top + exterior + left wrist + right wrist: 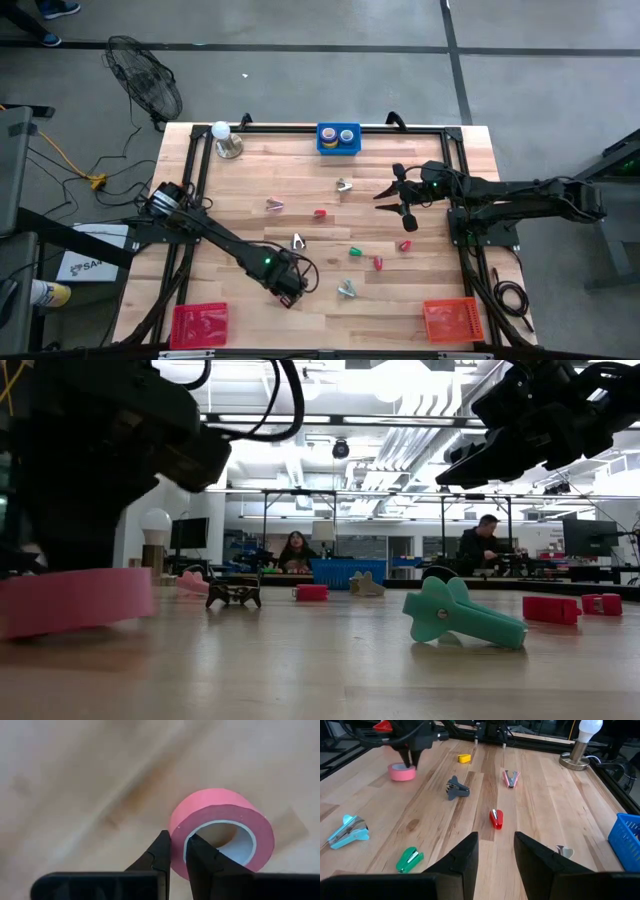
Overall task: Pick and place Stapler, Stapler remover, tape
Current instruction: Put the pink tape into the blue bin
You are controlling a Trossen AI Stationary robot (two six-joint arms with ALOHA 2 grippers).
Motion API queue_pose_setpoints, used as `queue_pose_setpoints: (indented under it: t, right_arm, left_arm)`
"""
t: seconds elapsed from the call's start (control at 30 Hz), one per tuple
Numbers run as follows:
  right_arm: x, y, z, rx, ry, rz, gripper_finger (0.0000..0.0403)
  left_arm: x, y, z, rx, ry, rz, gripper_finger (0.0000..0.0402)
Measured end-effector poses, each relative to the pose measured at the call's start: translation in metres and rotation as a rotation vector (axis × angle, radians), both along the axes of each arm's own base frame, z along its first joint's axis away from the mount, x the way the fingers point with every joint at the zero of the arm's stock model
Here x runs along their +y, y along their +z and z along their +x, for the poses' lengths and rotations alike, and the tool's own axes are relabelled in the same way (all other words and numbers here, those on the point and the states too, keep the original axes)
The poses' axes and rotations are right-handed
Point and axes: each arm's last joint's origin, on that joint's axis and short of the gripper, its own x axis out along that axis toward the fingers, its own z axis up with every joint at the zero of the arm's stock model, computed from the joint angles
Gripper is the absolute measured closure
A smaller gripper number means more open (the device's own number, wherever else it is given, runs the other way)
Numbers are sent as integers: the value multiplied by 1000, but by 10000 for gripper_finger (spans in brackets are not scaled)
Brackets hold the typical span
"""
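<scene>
Pinching the wall of a pink tape roll (222,832) between its two fingers, the left gripper (178,851) works near the table's front edge, one finger inside the open centre and one outside, the jaws closed down on the rim so the ring is lifted by its side. The roll hangs just above the wooden table (260,170), a little way from the red basket (199,322) at the front left corner, a likely drop point. The right gripper (495,851) hangs above the table's right half with its fingers spread and nothing between them, apparently waiting. Below it lie a red stapler (496,818), a green stapler (409,858) and a dark staple remover (456,788), none yet collected. The blue bin (338,139) at the back edge already holds three rolls, one purple, one yellow and one blue, which suggests tape is being sorted apart from the staplers
</scene>
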Motion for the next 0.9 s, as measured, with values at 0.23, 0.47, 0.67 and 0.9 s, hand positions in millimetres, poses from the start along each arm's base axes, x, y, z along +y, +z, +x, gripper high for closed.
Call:
queue_pose_setpoints:
  t: [0.23, 0.47, 0.67, 0.9]
  right_arm:
    - [0, 0, 0, 0, 8, -15, 286]
    - [-2, -3, 9, -34, 28, -39, 286]
    - [-5, -7, 25, -111, 72, -47, 286]
    - [-9, -17, 37, -145, 97, -109, 286]
  left_arm:
    - [16, 8, -2, -146, -23, 442, 372]
    - [35, 29, 3, -298, -45, 826, 372]
    - [74, 38, 28, -287, -105, 900, 372]
    - [134, 45, 60, -296, -213, 898, 372]
